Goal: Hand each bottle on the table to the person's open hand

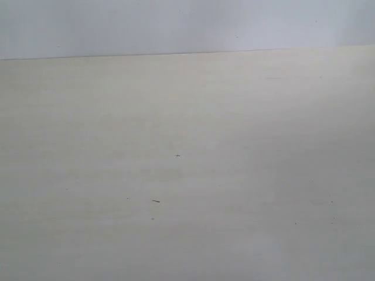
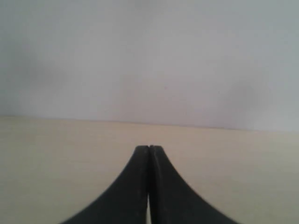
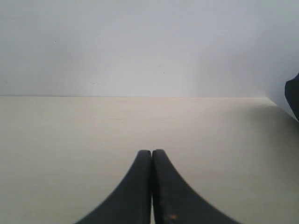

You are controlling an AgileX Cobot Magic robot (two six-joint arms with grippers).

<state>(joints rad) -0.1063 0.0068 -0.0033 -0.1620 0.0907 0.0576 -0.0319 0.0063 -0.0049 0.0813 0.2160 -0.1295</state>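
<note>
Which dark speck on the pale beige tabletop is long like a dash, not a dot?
The short dark dash-shaped speck left of centre on the pale beige tabletop; the tiny speck farther back and the others are mere dots.

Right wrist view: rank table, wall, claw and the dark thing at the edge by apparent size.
1. table, narrowly.
2. wall, nearly the same.
3. claw, enlarged by nearness to the camera.
4. dark thing, cut off by the frame.

My table (image 1: 234, 129) is smooth and matt, pale with faint wood grain. Behind the table, the wall (image 1: 176, 26) looks plain matt paint. My left gripper (image 2: 149, 148) and right gripper (image 3: 152, 152) are smooth, dull black, plastic-looking.
</note>
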